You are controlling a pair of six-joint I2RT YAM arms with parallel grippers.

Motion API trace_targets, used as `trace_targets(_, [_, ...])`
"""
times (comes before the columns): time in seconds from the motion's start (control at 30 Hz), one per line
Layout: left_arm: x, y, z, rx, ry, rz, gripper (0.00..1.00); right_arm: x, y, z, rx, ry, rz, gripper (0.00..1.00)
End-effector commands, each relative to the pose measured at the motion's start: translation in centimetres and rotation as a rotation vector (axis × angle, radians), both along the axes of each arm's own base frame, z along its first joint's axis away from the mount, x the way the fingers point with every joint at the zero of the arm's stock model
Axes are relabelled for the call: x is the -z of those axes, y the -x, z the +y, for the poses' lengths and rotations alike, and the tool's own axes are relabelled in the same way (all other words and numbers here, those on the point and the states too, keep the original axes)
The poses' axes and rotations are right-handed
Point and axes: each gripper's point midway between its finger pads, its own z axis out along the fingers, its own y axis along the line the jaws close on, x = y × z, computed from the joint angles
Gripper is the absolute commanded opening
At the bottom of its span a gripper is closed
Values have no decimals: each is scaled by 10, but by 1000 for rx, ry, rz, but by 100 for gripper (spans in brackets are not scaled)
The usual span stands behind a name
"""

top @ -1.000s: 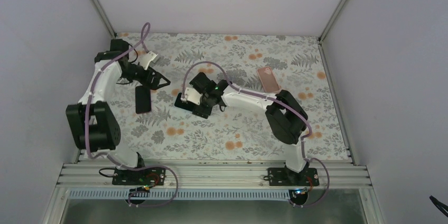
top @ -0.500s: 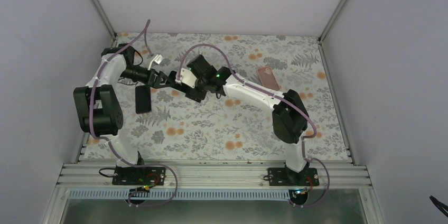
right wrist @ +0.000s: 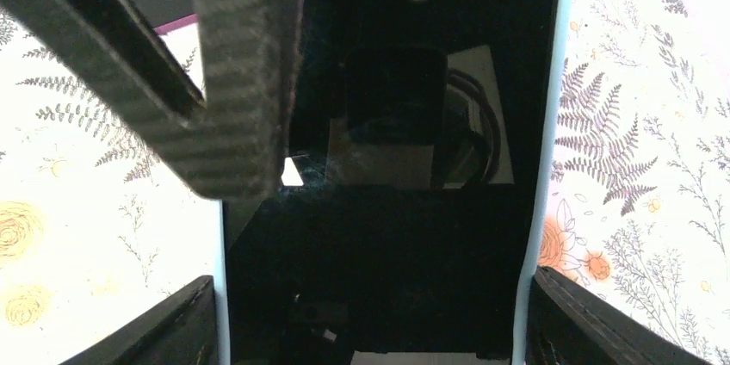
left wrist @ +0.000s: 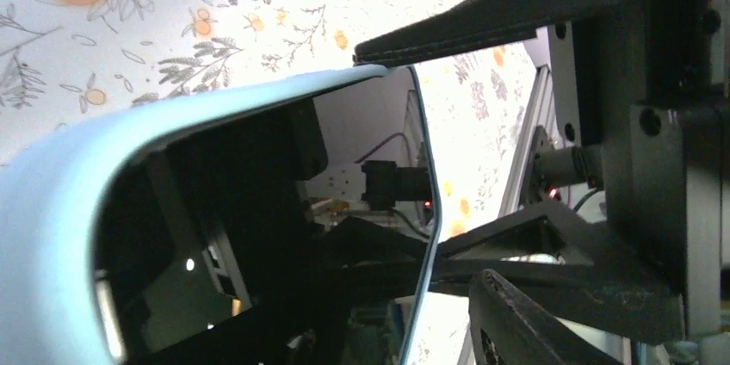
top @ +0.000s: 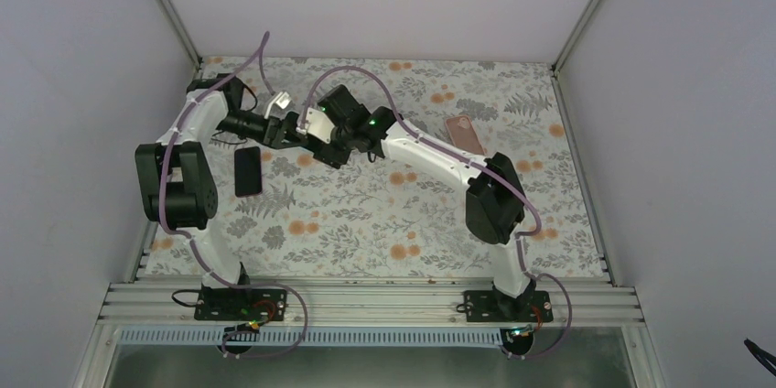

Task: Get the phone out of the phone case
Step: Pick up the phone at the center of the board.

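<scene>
Above the floral worktop (top: 430, 223), in the upper left of the top view, the right arm (top: 430, 157) and left arm (top: 197, 127) meet nose to nose. Between them the light-blue phone case (left wrist: 60, 227), with the black phone (right wrist: 387, 236) seated in it, is held clear of the worktop. The right claw (right wrist: 379, 322) grips the case across its width, with a finger against each blue side rail at the bottom of its wrist view. The left claw (left wrist: 398, 157) straddles the end of the case. One finger (right wrist: 232, 81) lies over the glass in the upper left of the right wrist view, but this claw is still closing and not clamped yet.

The step in hand looks like taking a second hold so the case can be peeled off. To do it well, the left claw should catch only the blue lip at one corner, not the glass. It can then bend that corner away while the right claw holds firm. Pinching lip and glass together would likely lock the phone in.
</scene>
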Motion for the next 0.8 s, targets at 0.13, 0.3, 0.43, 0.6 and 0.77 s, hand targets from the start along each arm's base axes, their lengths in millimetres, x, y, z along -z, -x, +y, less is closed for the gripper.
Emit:
trace_targets(0.13, [-27,-9,-9,23,108,-61,37,-26,1,12,-25,-80,-24,65])
trace_targets(0.3, [-33,-11,-11,40,146,-73,19,-27,9,5,-37,-76,-18,70])
trace_targets(0.43, [-41,-12,-12,56,151,-118,11,-32,20,-6,-74,-75,17,94])
trace_targets(0.6, [-58,-8,-11,111,88,-265,4,-52,49,-42,-249,-126,155,100])
trace_targets(0.77, [-77,14,-32,232,34,-417,3,-74,72,-87,-468,-246,280,100])
